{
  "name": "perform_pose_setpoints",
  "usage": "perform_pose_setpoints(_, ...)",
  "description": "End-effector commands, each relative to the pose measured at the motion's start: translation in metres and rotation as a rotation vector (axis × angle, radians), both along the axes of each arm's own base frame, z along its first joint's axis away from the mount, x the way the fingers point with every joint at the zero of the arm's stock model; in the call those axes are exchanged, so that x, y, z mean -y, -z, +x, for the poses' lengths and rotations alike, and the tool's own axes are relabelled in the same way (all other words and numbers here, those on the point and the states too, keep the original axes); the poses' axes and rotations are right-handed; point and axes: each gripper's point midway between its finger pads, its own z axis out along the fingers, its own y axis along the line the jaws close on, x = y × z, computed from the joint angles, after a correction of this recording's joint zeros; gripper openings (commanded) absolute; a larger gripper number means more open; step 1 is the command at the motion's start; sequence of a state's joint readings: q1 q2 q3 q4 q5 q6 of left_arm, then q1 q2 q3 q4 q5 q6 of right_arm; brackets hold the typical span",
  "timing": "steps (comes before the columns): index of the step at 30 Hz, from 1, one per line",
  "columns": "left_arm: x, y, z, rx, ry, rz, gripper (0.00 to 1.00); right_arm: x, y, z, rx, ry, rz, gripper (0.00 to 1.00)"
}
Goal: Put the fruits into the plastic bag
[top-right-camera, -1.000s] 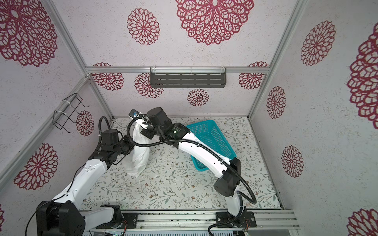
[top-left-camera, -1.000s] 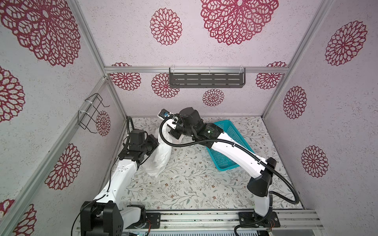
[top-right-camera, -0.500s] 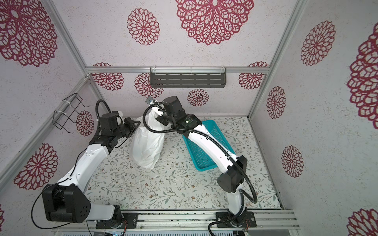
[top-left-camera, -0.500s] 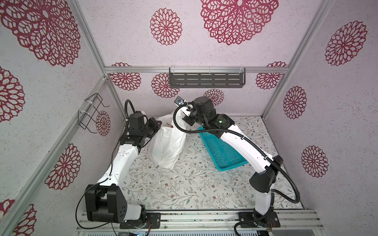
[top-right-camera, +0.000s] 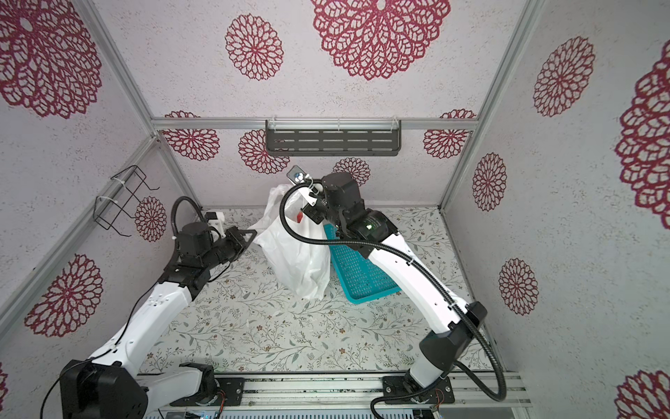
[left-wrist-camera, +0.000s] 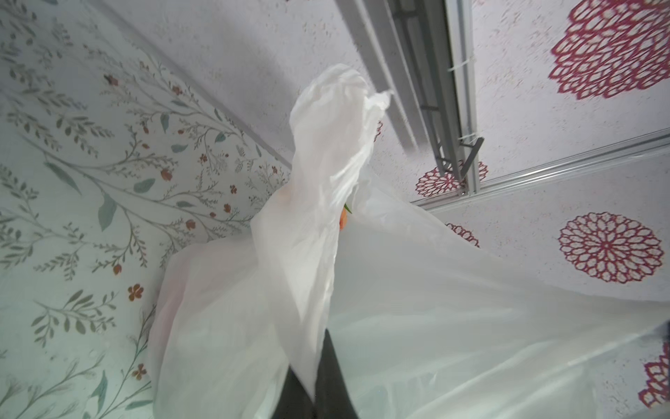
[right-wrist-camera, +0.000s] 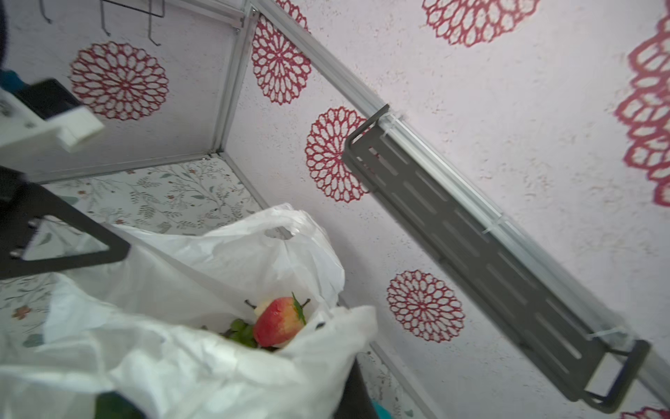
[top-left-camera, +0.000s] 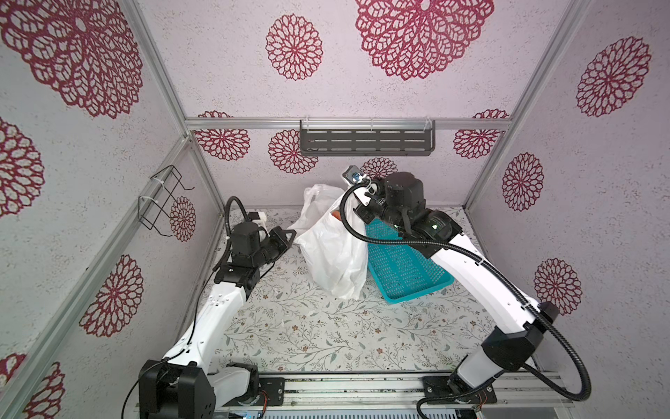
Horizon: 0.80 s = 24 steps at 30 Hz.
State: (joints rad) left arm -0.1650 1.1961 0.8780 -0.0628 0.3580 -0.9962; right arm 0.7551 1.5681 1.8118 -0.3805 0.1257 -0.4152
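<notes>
Left gripper [top-left-camera: 287, 237] is clamped on a bunched bit of the plastic bag [top-left-camera: 333, 254] rim. It's thin, floppy, slippery film, so pinch gathered edge, not flat panel. The bag sits mid-table with a strawberry [right-wrist-camera: 279, 323] inside. Right gripper [top-left-camera: 359, 214] is clenched on the opposite rim, teal basket [top-left-camera: 406, 272] just beside it. Looks like a light load, but the film could tear.
</notes>
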Motion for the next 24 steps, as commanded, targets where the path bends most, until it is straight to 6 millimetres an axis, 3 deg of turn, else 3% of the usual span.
perform_pose_setpoints(1,-0.005,0.045,-0.009,-0.094,-0.057,0.019,0.0,-0.001,0.034,-0.007,-0.146,0.002,0.116,0.0)
perform_pose_setpoints(4,-0.002,0.062,-0.017,-0.126,-0.071,0.001,0.0,0.004,0.085,-0.007,-0.273,0.045,0.167,0.0)
perform_pose_setpoints(7,0.001,0.064,-0.018,-0.126,-0.076,0.001,0.0,0.013,0.124,0.004,-0.365,0.116,0.245,0.0)
perform_pose_setpoints(14,0.001,0.063,-0.016,-0.135,-0.073,0.034,0.0,0.033,0.186,0.039,-0.549,0.272,0.311,0.0)
perform_pose_setpoints(18,-0.001,0.063,-0.018,-0.13,-0.082,0.039,0.0,0.041,0.19,0.052,-0.557,0.314,0.341,0.0)
perform_pose_setpoints(24,-0.003,0.058,-0.019,-0.112,-0.087,0.063,0.0,0.068,0.15,0.06,-0.462,0.346,0.445,0.0)
